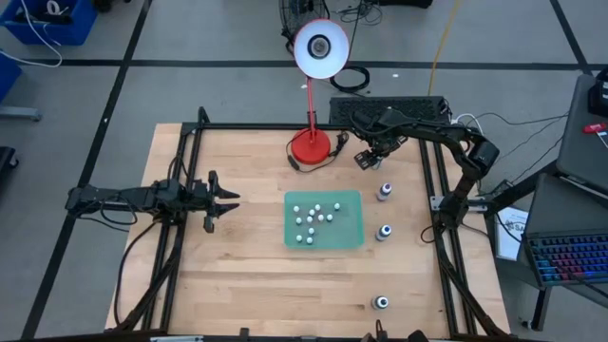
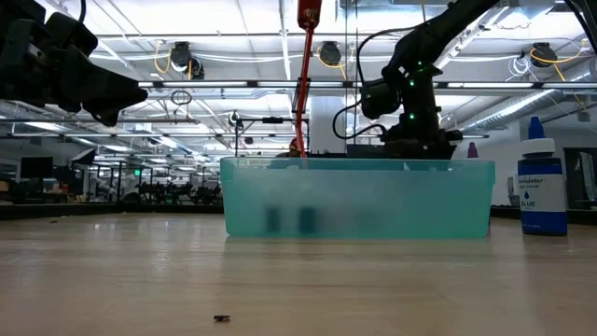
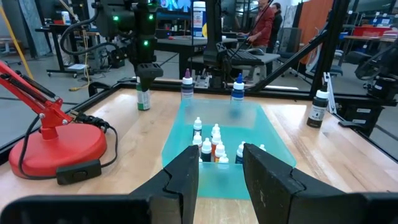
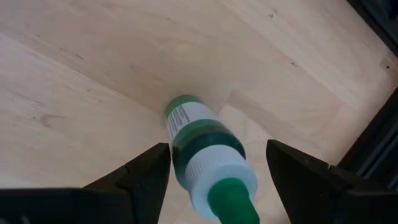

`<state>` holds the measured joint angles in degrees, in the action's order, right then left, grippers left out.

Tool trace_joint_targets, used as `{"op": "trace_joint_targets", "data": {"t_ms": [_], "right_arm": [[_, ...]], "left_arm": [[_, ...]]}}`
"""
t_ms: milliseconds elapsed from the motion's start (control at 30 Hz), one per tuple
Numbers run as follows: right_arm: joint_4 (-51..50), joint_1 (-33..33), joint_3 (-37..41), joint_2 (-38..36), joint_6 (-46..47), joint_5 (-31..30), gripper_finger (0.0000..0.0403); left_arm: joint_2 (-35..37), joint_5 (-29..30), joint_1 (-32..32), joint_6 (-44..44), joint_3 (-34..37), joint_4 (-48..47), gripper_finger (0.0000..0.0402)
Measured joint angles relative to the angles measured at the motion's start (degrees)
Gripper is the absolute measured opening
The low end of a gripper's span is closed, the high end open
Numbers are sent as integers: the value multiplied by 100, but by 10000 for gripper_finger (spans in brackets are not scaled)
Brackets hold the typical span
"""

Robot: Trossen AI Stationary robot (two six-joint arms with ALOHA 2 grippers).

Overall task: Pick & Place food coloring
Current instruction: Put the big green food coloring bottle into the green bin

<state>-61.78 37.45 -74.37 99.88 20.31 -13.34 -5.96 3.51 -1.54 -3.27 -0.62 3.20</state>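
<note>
The food coloring is a set of small bottles. Several tiny white-topped ones stand in the green tray, also seen in the left wrist view as a cluster. A larger green bottle stands upright on the wood near the lamp. My right gripper points down over it, open, with one finger on each side of the bottle's shoulder and cap. Other larger bottles stand right of the tray. My left gripper waits level at the table's left, open and with nothing in it.
The red lamp base stands just left of the right gripper, its stem and white shade reaching back over the far edge. A black frame rail runs along the table's right side. Bare wood lies between the left gripper and the tray.
</note>
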Motion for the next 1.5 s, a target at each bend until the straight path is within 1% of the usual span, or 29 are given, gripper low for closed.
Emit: {"op": "trace_joint_targets", "data": {"t_ms": [133,200,300,433,467,633,733,800,933,1067,1200,1267,1333,1500], "right_arm": [[-3,0,0,0,0,2,250],[-11,0,0,0,0,6,241],[-9,0,0,0,0,10,208],[-19,0,0,-6,-14,163,141],[-17,0,-2,-7,-64,231,133],[-31,-142,-1,-48,-390,283,133],[51,-363,7,-297,-505,282,133],[63,-520,7,-612,-520,290,133],[198,-1005,7,-1393,-461,292,133],[419,-1707,0,-2208,-169,309,133],[651,-2530,-6,-2628,140,304,133],[649,-2920,-98,-2594,288,305,133],[621,-3253,-322,-2396,390,305,133],[76,-3809,-1127,-1455,342,286,133]], "left_arm": [[0,0,2,0,0,1,127],[0,0,1,0,0,1,127],[0,0,0,0,0,-1,127],[0,0,1,0,0,-1,127],[0,0,0,0,0,-1,127],[0,0,0,0,0,1,127],[2,0,2,0,0,1,127],[2,2,0,0,0,-2,127],[2,0,1,0,0,1,127],[2,0,2,0,0,1,127],[2,0,0,0,1,1,127],[2,0,2,0,1,-1,127],[2,0,2,0,0,0,127],[2,1,1,0,0,1,127]]}}
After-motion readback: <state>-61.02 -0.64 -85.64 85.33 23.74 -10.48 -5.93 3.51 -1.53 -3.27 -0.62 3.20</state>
